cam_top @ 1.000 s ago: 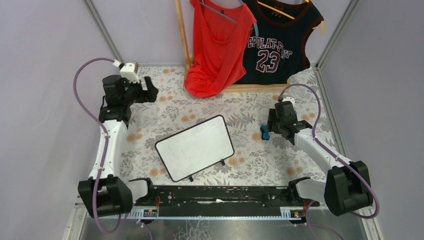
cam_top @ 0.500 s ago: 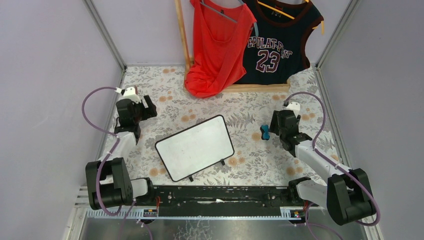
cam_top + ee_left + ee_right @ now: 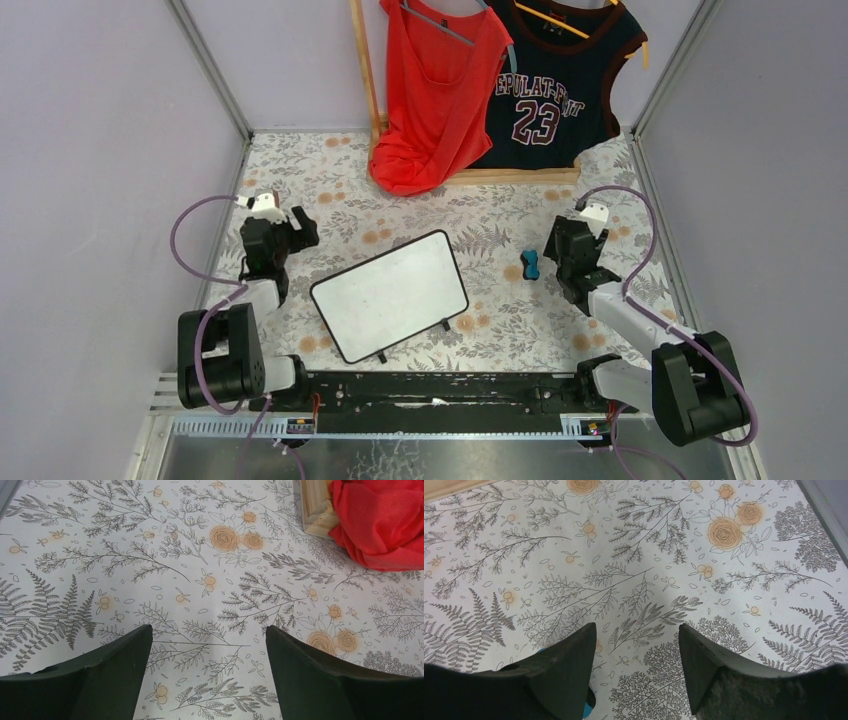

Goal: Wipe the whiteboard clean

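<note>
The whiteboard [image 3: 390,294] lies tilted in the middle of the flowered cloth, black-framed and blank white. A small blue and black eraser [image 3: 530,264] lies on the cloth right of the board. It shows as a blue sliver behind the left finger in the right wrist view [image 3: 585,709]. My left gripper [image 3: 300,229] is open and empty, left of the board's upper left corner; its wrist view [image 3: 207,635] shows only cloth between the jaws. My right gripper [image 3: 553,243] is open and empty, just right of the eraser; its wrist view [image 3: 636,632] shows cloth between the jaws.
A wooden rack at the back holds a red top [image 3: 435,95] and a dark jersey [image 3: 555,85]. The red cloth [image 3: 385,522] and the rack's wooden foot [image 3: 317,510] show in the left wrist view. Grey walls close both sides.
The left arm has drawn back slightly toward its base. The left gripper came down and nearer the board's left corner. The right gripper turned and shifted slightly right beside the blue eraser.
</note>
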Robot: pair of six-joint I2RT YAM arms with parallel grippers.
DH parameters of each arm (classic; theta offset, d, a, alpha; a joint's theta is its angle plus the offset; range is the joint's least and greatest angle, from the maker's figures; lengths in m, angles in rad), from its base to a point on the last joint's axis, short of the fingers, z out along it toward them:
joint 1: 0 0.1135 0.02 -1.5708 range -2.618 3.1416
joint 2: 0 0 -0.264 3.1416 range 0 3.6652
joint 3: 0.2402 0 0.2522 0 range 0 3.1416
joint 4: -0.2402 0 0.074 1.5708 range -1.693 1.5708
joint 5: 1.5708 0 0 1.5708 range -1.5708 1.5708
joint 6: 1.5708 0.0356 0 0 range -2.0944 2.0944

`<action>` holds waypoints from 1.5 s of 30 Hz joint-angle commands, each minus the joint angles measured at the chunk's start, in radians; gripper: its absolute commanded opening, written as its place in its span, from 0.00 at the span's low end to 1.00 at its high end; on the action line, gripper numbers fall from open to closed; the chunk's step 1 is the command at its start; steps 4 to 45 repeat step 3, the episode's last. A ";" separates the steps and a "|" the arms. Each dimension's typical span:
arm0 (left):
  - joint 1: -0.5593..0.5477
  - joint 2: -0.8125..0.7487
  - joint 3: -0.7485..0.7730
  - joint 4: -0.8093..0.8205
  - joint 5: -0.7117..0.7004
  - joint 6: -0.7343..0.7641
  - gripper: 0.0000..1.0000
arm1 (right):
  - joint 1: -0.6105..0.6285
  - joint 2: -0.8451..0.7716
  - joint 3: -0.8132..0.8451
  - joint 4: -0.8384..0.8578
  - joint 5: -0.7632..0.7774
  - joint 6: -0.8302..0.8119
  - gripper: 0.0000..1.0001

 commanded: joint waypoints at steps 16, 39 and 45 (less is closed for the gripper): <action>-0.001 0.047 -0.066 0.194 0.039 0.028 0.82 | -0.003 -0.030 -0.033 0.100 0.072 0.006 0.67; -0.001 0.047 -0.066 0.194 0.039 0.028 0.82 | -0.003 -0.030 -0.033 0.100 0.072 0.006 0.67; -0.001 0.047 -0.066 0.194 0.039 0.028 0.82 | -0.003 -0.030 -0.033 0.100 0.072 0.006 0.67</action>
